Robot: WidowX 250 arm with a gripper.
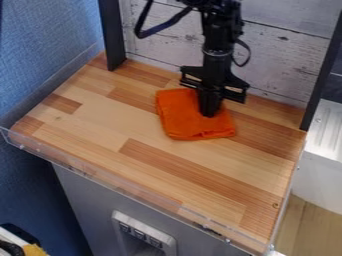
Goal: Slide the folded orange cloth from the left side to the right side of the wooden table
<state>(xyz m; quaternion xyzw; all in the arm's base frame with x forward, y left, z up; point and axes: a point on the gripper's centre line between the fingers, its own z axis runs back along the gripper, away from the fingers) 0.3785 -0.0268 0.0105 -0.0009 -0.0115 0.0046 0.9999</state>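
An orange folded cloth [180, 120] lies on the wooden tabletop, toward the back and slightly right of the middle. The black gripper [210, 113] hangs straight down over the cloth's right part, its tip at or just above the fabric. Part of the cloth is hidden behind it. Whether the tip presses on the cloth or holds any of it cannot be made out.
A low transparent rim [120, 184] runs along the table's front edge. Black posts stand at the back left [112, 35] and right [323, 75], with a whitewashed plank wall [287, 55] behind. Bare wood [93, 120] surrounds the cloth.
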